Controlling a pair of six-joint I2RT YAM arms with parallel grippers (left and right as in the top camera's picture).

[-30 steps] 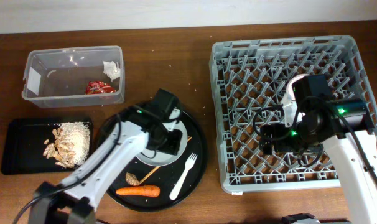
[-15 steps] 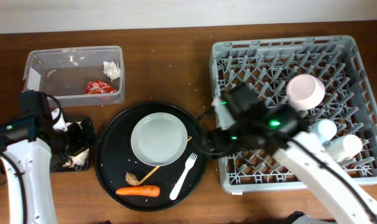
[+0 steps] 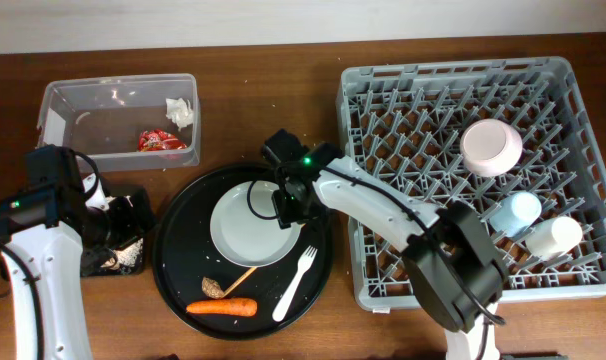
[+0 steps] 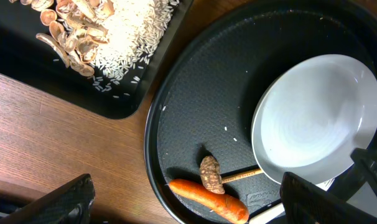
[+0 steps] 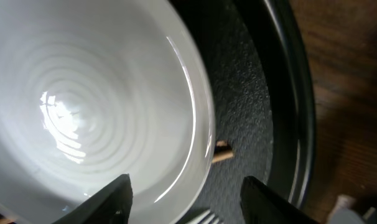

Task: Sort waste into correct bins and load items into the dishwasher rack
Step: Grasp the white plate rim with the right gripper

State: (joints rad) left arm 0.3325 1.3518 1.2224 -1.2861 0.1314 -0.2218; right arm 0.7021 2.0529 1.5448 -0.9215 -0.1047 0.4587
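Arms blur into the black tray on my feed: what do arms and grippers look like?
Left arm and right arm match: white shell links, black joints, black cables; only the right arm shows a lit green light. Left fingers and right fingers are flat, black.

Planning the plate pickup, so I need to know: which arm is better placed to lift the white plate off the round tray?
Right. The right tool sits at the white plate's right rim, the edge between its open jaws; the left tool is away over the shallow black tray.
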